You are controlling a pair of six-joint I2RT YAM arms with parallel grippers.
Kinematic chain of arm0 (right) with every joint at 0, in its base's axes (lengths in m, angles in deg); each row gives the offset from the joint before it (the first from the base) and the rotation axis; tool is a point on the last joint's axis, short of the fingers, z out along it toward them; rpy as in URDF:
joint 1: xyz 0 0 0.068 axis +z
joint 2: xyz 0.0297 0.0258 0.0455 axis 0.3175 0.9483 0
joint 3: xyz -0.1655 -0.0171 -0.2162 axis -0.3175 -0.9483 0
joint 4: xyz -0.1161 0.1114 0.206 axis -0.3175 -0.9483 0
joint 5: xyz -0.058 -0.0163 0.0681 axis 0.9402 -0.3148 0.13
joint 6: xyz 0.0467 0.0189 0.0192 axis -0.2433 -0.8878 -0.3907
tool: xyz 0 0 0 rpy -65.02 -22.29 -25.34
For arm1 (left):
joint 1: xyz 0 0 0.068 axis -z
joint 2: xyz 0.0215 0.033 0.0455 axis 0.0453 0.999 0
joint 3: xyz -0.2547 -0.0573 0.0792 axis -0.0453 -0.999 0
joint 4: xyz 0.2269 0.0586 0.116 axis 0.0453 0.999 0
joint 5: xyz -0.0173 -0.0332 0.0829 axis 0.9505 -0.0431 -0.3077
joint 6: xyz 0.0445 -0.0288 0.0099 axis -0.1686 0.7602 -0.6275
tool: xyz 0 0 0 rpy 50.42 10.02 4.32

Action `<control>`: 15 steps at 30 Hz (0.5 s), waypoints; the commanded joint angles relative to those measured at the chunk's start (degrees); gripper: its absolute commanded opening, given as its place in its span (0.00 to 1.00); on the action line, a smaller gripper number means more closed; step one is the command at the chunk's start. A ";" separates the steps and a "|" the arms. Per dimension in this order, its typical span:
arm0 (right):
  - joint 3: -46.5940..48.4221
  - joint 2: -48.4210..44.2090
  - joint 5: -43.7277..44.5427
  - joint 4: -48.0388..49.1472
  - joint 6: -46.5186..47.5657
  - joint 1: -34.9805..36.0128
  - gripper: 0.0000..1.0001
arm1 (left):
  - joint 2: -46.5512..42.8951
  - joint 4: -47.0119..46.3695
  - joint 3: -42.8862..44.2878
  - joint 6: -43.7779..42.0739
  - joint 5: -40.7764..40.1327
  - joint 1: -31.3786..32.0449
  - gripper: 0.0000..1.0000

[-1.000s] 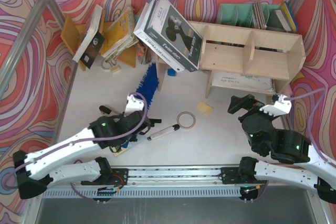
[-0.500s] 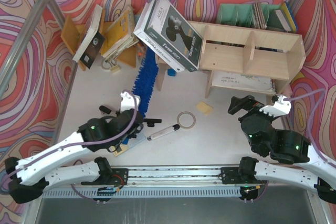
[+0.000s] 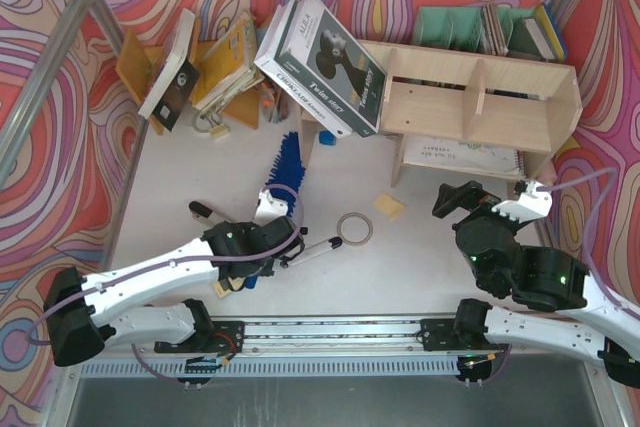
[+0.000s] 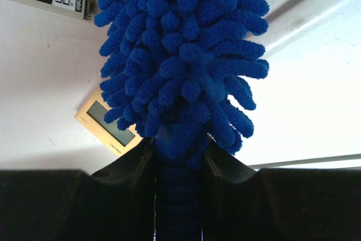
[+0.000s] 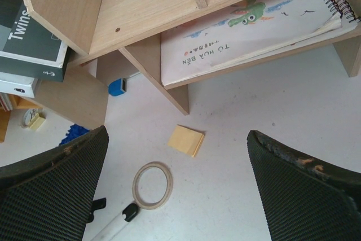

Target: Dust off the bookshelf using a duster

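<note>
The left pincer is clamped on the handle of the duster, whose blue head reaches toward the left end of the bookshelf, just beside its outer upright. I cannot tell whether the strands touch the wood. The right pincer hangs empty, jaws spread wide, in front of the bookshelf's right half. So the tool is in hand, but I judge the compartments are yet to be wiped.
</note>
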State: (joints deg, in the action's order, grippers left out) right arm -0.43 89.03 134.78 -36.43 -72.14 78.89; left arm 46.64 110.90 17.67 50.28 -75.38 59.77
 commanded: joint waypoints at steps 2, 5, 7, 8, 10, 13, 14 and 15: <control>-0.12 -0.04 1.88 -0.09 0.03 0.53 0.99 | -2.48 2.68 5.01 -1.19 -4.20 0.30 0.00; -0.61 -0.80 1.76 -0.26 -0.10 0.53 0.99 | -5.82 4.31 7.69 -3.56 -6.47 0.30 0.00; -1.00 -1.20 1.71 -0.52 -0.42 0.54 0.99 | -8.85 4.18 9.28 -5.44 -6.92 0.30 0.00; -1.23 -1.39 1.65 -0.79 -0.76 0.60 0.99 | -10.37 4.12 10.05 -6.33 -7.27 0.30 0.00; -1.52 -1.75 1.62 -1.14 -1.41 0.53 0.99 | -12.92 4.09 11.56 -7.78 -8.17 0.30 0.00; -1.79 -1.61 1.59 -1.16 -1.56 0.56 0.99 | -16.51 4.02 13.78 -10.24 -9.67 0.30 0.00; -1.82 -1.48 1.62 -1.16 -1.56 0.53 0.99 | -17.43 3.94 14.61 -10.89 -10.24 0.30 0.00; -1.78 -1.32 1.62 -1.18 -1.56 0.53 0.99 | -18.24 3.78 15.29 -11.66 -10.85 0.30 0.00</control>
State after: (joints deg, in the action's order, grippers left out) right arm -1.66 87.72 134.89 -36.54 -72.62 78.89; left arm 31.64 116.28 29.78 43.99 -82.06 59.77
